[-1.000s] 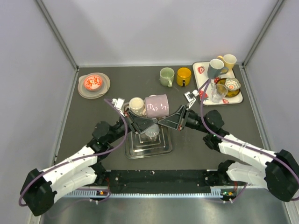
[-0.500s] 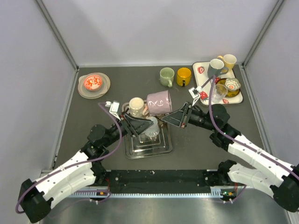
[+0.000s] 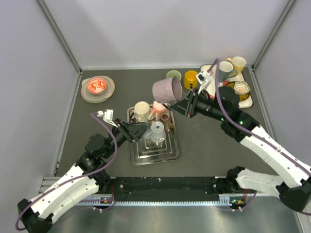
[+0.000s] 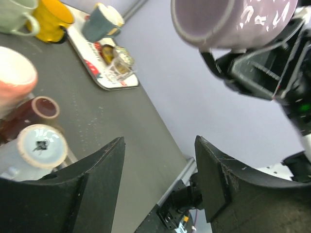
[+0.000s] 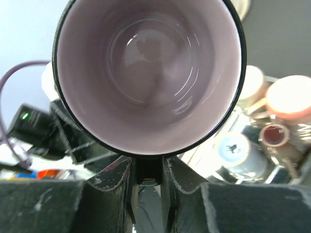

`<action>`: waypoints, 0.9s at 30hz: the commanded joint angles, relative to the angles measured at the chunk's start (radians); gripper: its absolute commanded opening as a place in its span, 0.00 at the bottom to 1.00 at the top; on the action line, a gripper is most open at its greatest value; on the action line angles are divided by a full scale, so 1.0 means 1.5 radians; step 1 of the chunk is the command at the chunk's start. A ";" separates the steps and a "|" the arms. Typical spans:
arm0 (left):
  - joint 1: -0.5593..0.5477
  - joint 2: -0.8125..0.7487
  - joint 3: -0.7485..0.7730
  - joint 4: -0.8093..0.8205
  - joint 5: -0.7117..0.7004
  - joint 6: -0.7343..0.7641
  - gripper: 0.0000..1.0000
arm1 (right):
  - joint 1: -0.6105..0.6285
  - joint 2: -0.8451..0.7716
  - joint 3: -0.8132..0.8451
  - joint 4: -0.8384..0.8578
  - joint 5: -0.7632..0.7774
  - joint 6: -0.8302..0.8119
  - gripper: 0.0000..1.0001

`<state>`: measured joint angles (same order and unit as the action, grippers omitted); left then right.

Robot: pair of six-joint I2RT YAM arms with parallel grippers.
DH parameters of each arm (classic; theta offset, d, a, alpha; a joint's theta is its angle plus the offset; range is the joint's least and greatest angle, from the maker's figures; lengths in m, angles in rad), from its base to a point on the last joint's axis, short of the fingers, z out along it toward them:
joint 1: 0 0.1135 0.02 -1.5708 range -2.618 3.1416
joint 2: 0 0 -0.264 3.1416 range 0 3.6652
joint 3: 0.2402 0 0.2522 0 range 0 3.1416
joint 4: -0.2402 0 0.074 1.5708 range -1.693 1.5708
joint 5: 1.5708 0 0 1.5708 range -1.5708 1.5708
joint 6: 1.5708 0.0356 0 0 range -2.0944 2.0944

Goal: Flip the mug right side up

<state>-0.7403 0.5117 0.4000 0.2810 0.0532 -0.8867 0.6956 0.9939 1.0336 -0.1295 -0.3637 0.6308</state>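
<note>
the right tool (image 3: 186, 104) pinches the mauve mug (image 3: 167, 90) and holds it in the air, clear of the tabletop (image 3: 194, 145), above the far edge of the metal tray (image 3: 138, 158). in the right wrist view we look straight into the mug's mouth, with the fingers (image 5: 107, 194) pressed in on a dark part below the rim. it is probably the handle, though the view is too tight for us to be sure. held this high, the mug can be rolled by the wrist without striking the cups (image 3: 142, 110) on the tray. we judge the turn about half done: mouth sideways, not yet up. the left tool (image 3: 132, 130) sits low by the tray, spread and empty, out of the mug's way.
</note>
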 commanded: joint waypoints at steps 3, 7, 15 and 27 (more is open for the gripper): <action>0.001 -0.042 0.007 -0.137 -0.124 0.020 0.64 | -0.004 0.162 0.231 -0.185 0.214 -0.134 0.00; 0.002 -0.068 0.010 -0.205 -0.177 0.017 0.63 | -0.004 0.271 0.340 -0.246 0.284 -0.171 0.00; 0.003 -0.067 0.021 -0.273 -0.234 0.024 0.60 | -0.004 0.462 0.545 -0.293 0.336 -0.220 0.00; 0.004 -0.021 0.021 -0.276 -0.250 0.049 0.60 | -0.024 0.728 0.781 -0.330 0.324 -0.254 0.00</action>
<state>-0.7391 0.4641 0.4004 -0.1444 -0.3004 -0.8436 0.6838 2.0174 2.0892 -0.6815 0.1249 0.2672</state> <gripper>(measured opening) 0.599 0.185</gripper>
